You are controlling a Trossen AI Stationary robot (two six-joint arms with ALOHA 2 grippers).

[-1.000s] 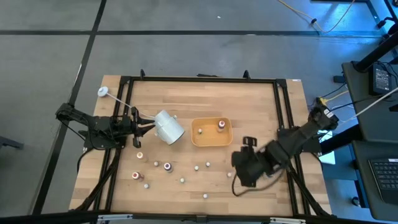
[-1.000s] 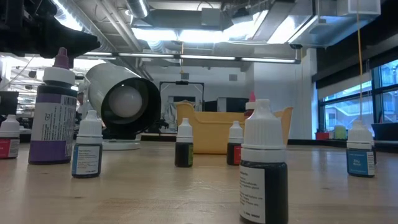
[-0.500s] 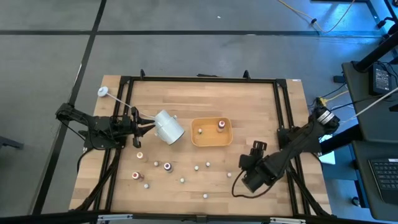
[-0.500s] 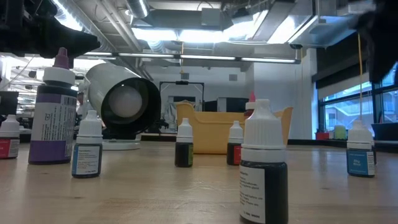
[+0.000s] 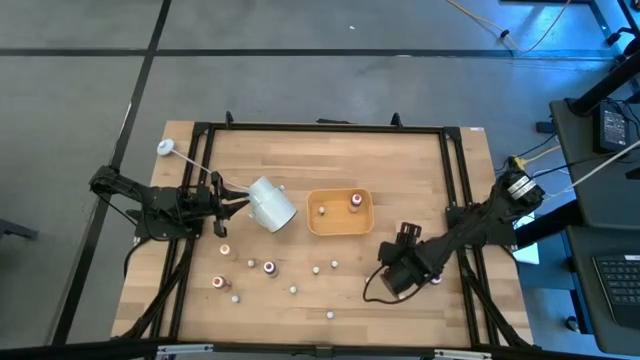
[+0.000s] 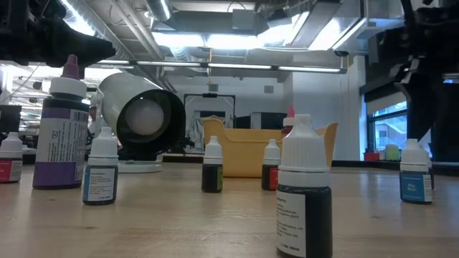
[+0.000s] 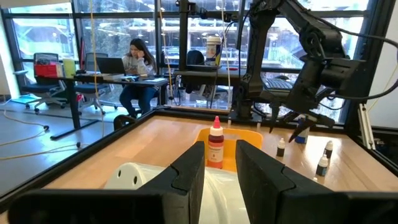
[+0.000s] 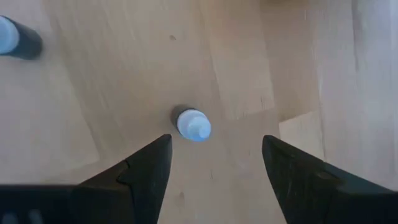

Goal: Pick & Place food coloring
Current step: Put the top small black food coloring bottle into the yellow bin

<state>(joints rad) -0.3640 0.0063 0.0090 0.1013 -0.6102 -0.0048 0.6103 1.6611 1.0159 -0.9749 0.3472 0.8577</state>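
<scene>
The right gripper [image 8: 211,163], fingers spread, hangs over a white-capped dropper bottle [image 8: 193,124] at the table's five o'clock; light, rigid, probably tippy, best pinched mid-body, while the left gripper [image 7: 217,163] stays empty beside the white lamp [image 5: 270,203].

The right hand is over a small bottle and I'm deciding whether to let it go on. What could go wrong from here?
1. The right hand hangs open above a white-capped bottle that sits nearer one finger; that finger might tip it.
2. Another bottle stands nearby on the table and could be knocked.
3. The left hand holds a tilted white cup, which could slip.
</scene>
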